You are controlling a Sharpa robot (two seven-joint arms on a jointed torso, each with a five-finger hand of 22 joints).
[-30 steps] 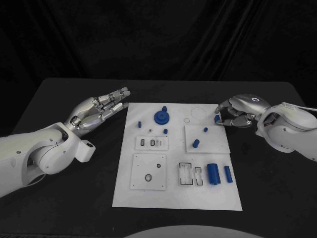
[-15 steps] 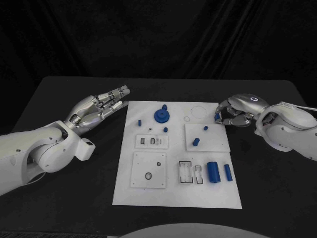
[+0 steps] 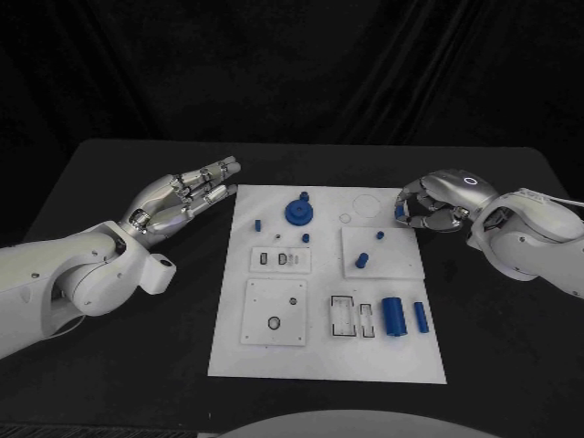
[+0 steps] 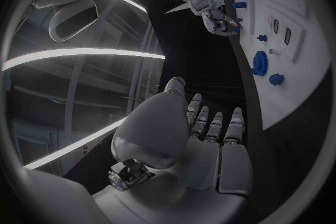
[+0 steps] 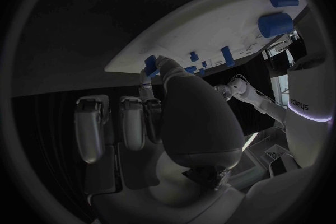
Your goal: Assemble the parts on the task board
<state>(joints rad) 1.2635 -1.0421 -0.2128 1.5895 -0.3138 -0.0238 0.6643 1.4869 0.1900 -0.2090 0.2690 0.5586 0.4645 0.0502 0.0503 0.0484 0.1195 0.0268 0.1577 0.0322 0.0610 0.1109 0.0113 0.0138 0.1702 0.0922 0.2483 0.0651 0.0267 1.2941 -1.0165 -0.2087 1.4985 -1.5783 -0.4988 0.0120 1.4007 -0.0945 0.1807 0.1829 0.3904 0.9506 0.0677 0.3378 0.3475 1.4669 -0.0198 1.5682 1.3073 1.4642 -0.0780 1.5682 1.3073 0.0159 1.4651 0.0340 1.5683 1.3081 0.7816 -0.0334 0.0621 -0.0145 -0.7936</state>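
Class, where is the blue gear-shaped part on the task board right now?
In the head view, the blue gear-shaped part sits near the task board's far edge, left of centre, nearer the left hand.

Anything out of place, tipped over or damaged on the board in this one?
Nothing stands out. The task board lies flat on the table, and the blue parts sit on it without visible damage. The right hand pinches a small blue part at the board's far right edge; the left hand hovers beside the board, holding nothing.

Black table [image 3: 121, 274], black draped backdrop [image 3: 292, 64]
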